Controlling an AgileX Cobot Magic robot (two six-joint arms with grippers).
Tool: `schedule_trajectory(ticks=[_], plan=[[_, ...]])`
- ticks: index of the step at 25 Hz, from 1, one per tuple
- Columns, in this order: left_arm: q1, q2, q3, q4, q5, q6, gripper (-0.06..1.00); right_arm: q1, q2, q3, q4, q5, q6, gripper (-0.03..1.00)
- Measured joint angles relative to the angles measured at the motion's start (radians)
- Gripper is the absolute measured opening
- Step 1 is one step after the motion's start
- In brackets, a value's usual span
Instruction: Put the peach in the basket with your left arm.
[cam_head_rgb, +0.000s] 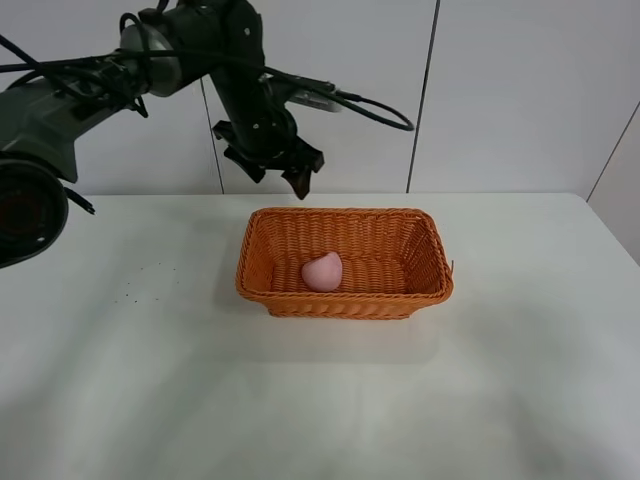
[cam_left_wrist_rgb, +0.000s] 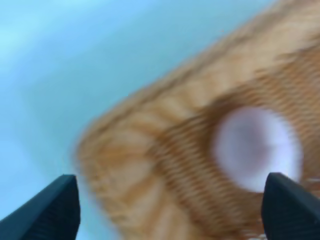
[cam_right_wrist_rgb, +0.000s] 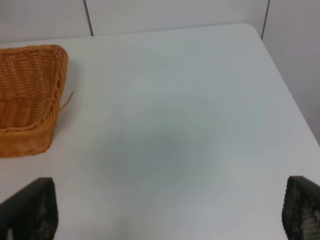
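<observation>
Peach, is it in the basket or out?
In. The peach lies on the basket's woven floor, with the rim all around it.

The basket (cam_head_rgb: 345, 303) is rough woven wicker, the peach (cam_head_rgb: 322, 271) smooth and matt, the table (cam_head_rgb: 150, 380) smooth.

**Three views, one shared basket**

Your high camera stands off the arms, looking down over the surface (cam_head_rgb: 150, 380) and toward the back wall (cam_head_rgb: 520, 90). It takes in the whole basket (cam_head_rgb: 345, 305) from a middling distance. Your left wrist camera looks down past the left claw (cam_left_wrist_rgb: 170, 200) from close above the basket and the peach (cam_left_wrist_rgb: 257, 145), both also in the high view. That picture is blurred, so its exact tilt is hard to judge. Your right wrist camera faces low across the surface, farther off, catching only one end of the basket.
</observation>
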Motion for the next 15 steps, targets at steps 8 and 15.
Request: schedule_trajectory(ticks=[8, 15], plan=[[0.278, 0.000, 0.068, 0.014, -0.001, 0.003, 0.84, 0.000, 0.000, 0.000, 0.000, 0.000, 0.000, 0.69], [0.421, 0.000, 0.077, -0.017, -0.001, 0.000, 0.84, 0.000, 0.000, 0.000, 0.000, 0.000, 0.000, 0.69]])
